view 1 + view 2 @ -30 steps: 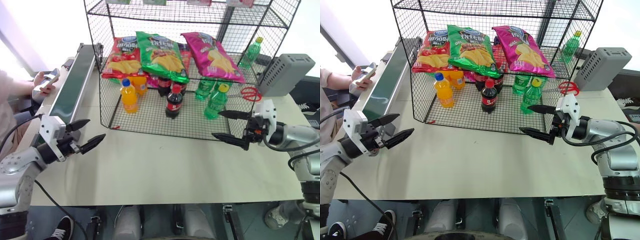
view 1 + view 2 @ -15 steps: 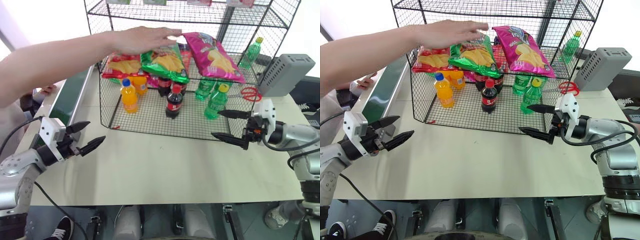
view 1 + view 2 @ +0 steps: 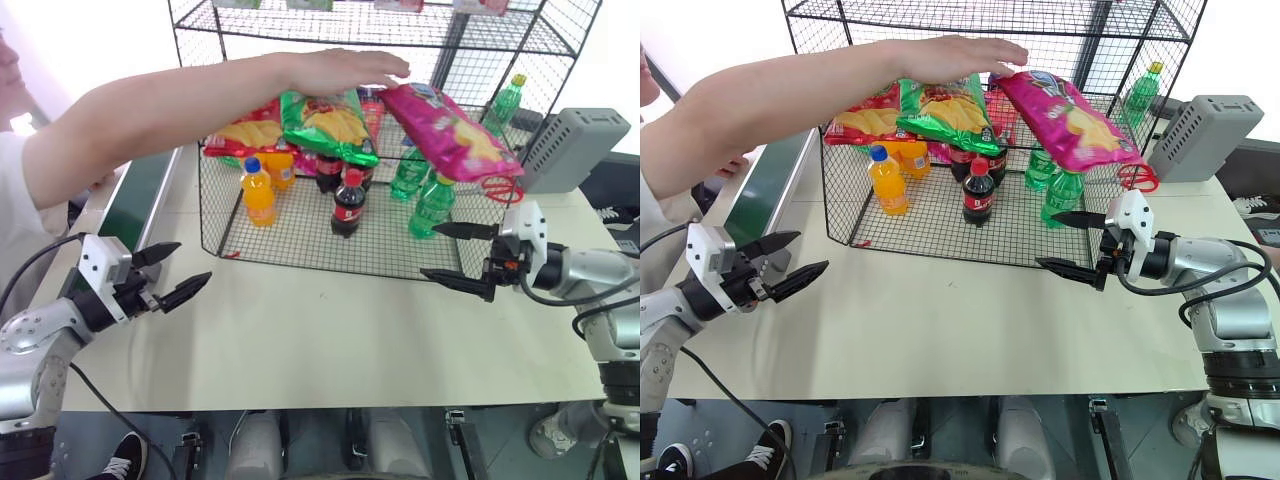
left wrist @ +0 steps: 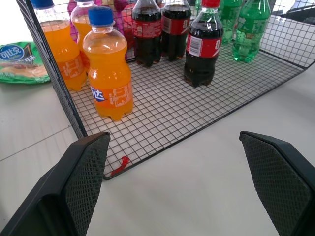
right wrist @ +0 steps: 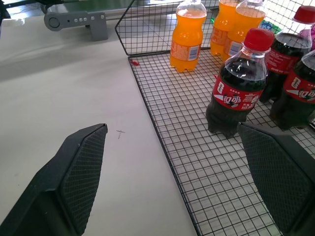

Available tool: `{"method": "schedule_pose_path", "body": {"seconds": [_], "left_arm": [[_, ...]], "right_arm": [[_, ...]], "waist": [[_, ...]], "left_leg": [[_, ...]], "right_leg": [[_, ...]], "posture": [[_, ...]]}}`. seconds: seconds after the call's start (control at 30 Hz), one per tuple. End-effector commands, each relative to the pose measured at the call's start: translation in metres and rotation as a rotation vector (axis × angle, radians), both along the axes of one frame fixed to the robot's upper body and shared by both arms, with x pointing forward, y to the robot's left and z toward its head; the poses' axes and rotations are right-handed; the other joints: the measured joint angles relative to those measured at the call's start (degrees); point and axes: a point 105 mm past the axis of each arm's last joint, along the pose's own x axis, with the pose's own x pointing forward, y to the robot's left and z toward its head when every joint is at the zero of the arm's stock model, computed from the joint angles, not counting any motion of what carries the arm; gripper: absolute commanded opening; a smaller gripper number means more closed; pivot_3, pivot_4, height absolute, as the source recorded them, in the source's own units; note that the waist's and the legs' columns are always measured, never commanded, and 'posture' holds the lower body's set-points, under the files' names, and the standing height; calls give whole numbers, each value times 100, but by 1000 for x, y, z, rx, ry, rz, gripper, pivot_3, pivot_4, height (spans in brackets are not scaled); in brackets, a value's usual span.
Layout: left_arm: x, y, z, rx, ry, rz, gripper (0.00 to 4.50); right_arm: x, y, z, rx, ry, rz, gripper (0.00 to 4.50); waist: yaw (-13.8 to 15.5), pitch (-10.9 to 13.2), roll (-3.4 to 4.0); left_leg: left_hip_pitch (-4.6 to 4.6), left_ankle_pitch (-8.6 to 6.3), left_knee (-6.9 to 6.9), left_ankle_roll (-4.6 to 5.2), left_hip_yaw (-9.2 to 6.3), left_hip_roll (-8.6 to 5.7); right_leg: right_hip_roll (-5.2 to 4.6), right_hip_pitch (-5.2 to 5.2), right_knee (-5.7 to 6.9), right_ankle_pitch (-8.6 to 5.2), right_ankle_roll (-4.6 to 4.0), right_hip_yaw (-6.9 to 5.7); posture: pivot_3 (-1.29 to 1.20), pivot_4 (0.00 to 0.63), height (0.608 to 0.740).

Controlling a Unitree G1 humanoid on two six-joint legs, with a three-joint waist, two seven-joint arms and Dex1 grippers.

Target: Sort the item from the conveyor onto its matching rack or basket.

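The item, a magenta-pink chip bag (image 3: 455, 135), lies tilted on the middle tier of the black wire rack (image 3: 300, 245). Its lower end sticks out past the rack's right side. A person's hand (image 3: 345, 70) rests over its upper end. The conveyor (image 3: 135, 195) with its dark green belt runs along the left, partly hidden by the person's arm. My left gripper (image 3: 193, 260) hovers open over the table beside the conveyor's near end. My right gripper (image 3: 430, 250) hovers open in front of the rack's right corner. Both hold nothing.
A green chip bag (image 3: 325, 120) and a red one (image 3: 240, 125) lie on the same tier. Orange (image 4: 108, 78), cola (image 5: 236, 93) and green bottles (image 3: 432, 205) stand on the bottom tier. A grey box (image 3: 575, 145) and a red ring (image 3: 500, 185) sit at the right.
A person's arm has reached in from the left over the rack. The magenta bag has slid right and forward, its lower end now beyond the rack. Both grippers kept still.
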Motion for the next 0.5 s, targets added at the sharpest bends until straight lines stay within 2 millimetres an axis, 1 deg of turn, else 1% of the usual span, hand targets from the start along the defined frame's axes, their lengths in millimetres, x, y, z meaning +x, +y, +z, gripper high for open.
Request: {"method": "schedule_pose_path", "body": {"seconds": [0.03,0.5], "left_arm": [[-2,0,8,9,-40,-7,4500],[-1,0,8,19,-48,0,4500]], "right_arm": [[2,2,10,4,-48,11,4405],[4,2,10,-9,-53,15,4405]], "waist": [[-3,0,0],[0,0,0]], "left_leg": [[0,0,0,0,0,0],[0,0,0,0,0,0]], "right_leg": [[0,0,0,0,0,0],[0,0,0,0,0,0]], "posture": [[0,150,740],[0,150,740]]}}
